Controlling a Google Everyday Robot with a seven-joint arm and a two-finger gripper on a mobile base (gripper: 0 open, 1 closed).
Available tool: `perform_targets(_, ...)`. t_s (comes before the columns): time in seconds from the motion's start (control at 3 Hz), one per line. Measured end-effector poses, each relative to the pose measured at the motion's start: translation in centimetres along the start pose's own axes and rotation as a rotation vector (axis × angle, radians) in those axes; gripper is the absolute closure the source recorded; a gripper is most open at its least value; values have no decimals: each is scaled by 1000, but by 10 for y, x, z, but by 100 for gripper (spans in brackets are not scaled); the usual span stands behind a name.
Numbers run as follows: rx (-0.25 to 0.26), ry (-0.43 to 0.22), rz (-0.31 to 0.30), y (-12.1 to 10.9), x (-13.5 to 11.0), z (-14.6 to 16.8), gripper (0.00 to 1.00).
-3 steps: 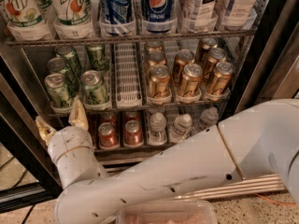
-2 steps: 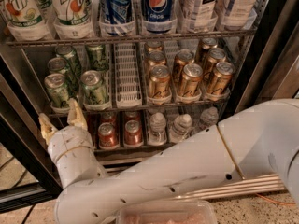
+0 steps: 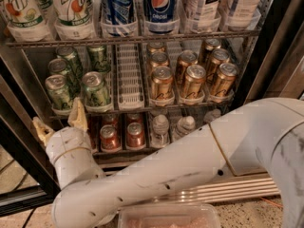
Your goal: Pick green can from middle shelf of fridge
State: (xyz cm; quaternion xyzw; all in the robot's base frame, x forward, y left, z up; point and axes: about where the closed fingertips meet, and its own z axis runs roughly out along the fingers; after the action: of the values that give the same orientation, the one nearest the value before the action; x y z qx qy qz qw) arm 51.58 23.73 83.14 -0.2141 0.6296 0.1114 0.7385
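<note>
The fridge [image 3: 280, 42] stands open in front of me. Its middle shelf [image 3: 130, 87] holds several green cans on the left, an empty white slotted lane in the middle and gold cans [image 3: 192, 80] on the right. The nearest green cans are a front-left one [image 3: 59, 91] and one beside it [image 3: 95, 88]. My gripper [image 3: 60, 122] is open and empty, just below and in front of these two cans, with one tan fingertip [image 3: 78, 113] under the right can and the other [image 3: 41, 128] lower left. My white arm [image 3: 190, 170] crosses the lower frame.
The top rack holds tall soda bottles [image 3: 159, 6]. The lower rack holds red cans [image 3: 135, 134] and small water bottles [image 3: 160, 127]. The dark door frame [image 3: 19, 151] stands at the left. A clear plastic container [image 3: 168, 217] lies at the bottom edge.
My gripper has stayed at the same height and shifted very slightly left. The cans have not moved.
</note>
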Motion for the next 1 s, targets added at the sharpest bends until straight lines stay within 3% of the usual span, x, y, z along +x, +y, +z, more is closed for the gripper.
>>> perform_targets(1.0,43,-36,0,-3,4,26,28)
